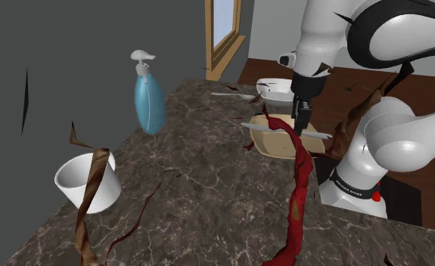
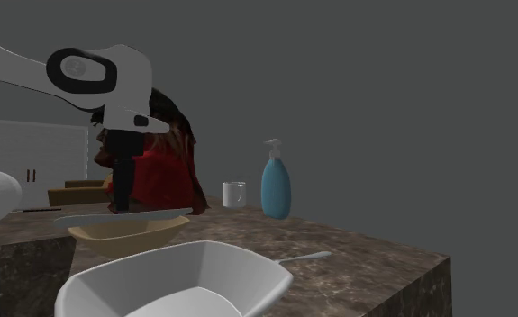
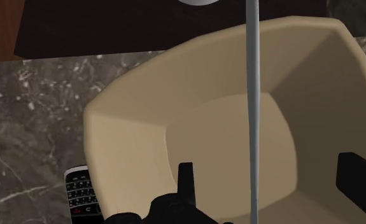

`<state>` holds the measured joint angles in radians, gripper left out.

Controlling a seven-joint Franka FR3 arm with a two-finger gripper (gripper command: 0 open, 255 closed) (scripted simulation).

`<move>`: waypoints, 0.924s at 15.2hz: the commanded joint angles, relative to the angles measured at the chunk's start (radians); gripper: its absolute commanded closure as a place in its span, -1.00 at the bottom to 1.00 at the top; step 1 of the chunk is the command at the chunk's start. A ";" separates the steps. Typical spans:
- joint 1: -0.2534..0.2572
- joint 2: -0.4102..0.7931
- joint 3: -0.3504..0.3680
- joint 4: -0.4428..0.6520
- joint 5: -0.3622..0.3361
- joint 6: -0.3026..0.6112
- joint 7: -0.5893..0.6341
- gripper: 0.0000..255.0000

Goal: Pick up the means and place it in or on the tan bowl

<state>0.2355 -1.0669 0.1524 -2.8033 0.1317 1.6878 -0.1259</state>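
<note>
One black keypad phone point(image 3: 79, 194) lies on the dark marbled bench point(image 3: 28, 114), just beside the tan faceted bowl point(image 3: 130, 121). The slender grey utensil point(image 3: 253, 95) rests across that bowl's rim, its long axis running between my gripper's point(image 3: 267, 164) parted fingers, neither touching it. I judge only withdrawal remains. The keypad markings are illegible.

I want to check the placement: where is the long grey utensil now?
In the shoulder view, right of centre, the grey utensil lies across the top of the tan bowl, between the fingers of the open gripper, near the white bowl.
</note>
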 commanded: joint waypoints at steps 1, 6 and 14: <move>0.000 0.000 0.000 0.000 0.000 0.000 0.000 -1.00; -0.010 0.028 -0.015 0.139 -0.017 -0.110 0.001 -1.00; -0.010 0.028 -0.015 0.139 -0.017 -0.110 0.001 -1.00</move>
